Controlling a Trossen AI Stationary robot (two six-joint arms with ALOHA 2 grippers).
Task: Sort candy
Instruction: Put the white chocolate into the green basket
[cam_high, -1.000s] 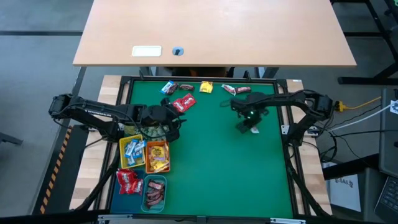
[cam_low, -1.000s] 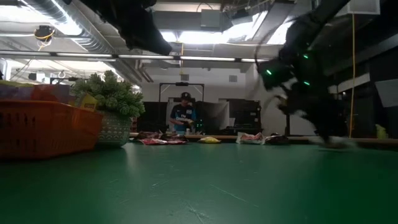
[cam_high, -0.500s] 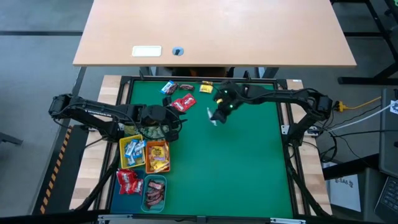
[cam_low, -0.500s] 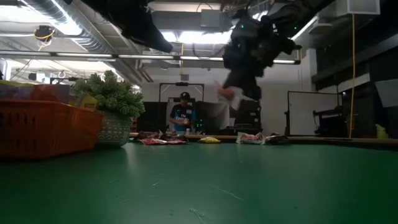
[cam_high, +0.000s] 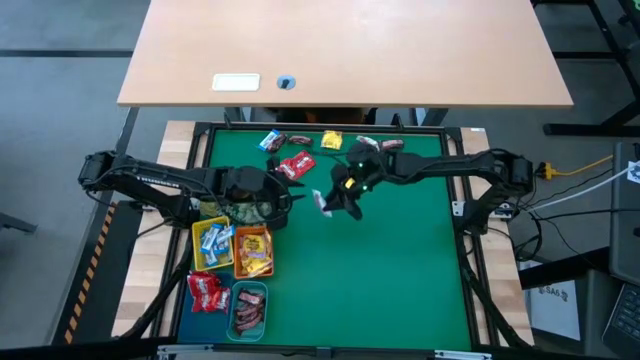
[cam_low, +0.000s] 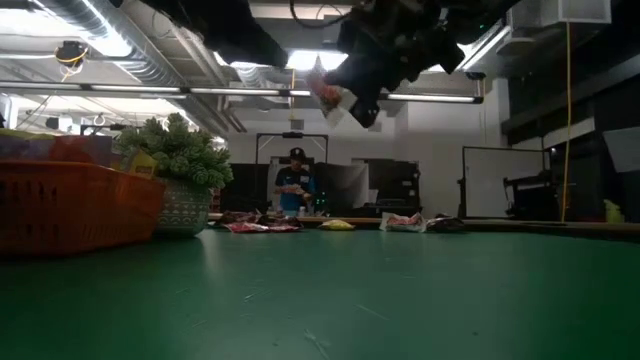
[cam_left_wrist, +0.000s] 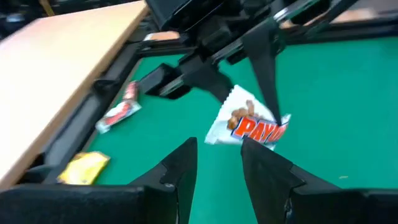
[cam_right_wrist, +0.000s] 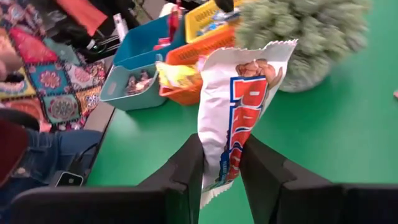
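1. The right arm reached in from the table's right side, stretched long and low across the green mat (cam_high: 400, 260) toward the middle. Its right gripper (cam_high: 338, 203) was raised well clear of the mat, as the low view confirmed.
2. The right gripper's fingers (cam_right_wrist: 186, 171) were clamped on a white candy packet (cam_right_wrist: 239, 115) with red and blue lettering. The packet stood out beyond the fingertips, pinched near one end. The same packet showed in the left wrist view (cam_left_wrist: 252, 124), hanging from the right gripper above the mat.
3. The left arm reached in from the table's left side, with the left gripper (cam_high: 262, 200) over the plant ball (cam_high: 245, 208). Its fingers (cam_left_wrist: 180, 171) stood apart with nothing between them.
4. Ahead of the right gripper, toward the left arm, stood the plant ball, and beyond it the small trays: yellow (cam_high: 212, 243), orange (cam_high: 253, 252), blue (cam_high: 204, 292) and teal (cam_high: 248, 308). Each tray held wrapped sweets.
5. Behind the right gripper, along the mat's far edge, loose candy lay unsorted: a blue-white wrapper (cam_high: 270, 141), red packets (cam_high: 295, 165), a yellow packet (cam_high: 331, 141) and two pieces (cam_high: 378, 144) near the right arm's forearm.
6. A person (cam_low: 295, 185) stood in the room beyond the table, well apart from both arms.
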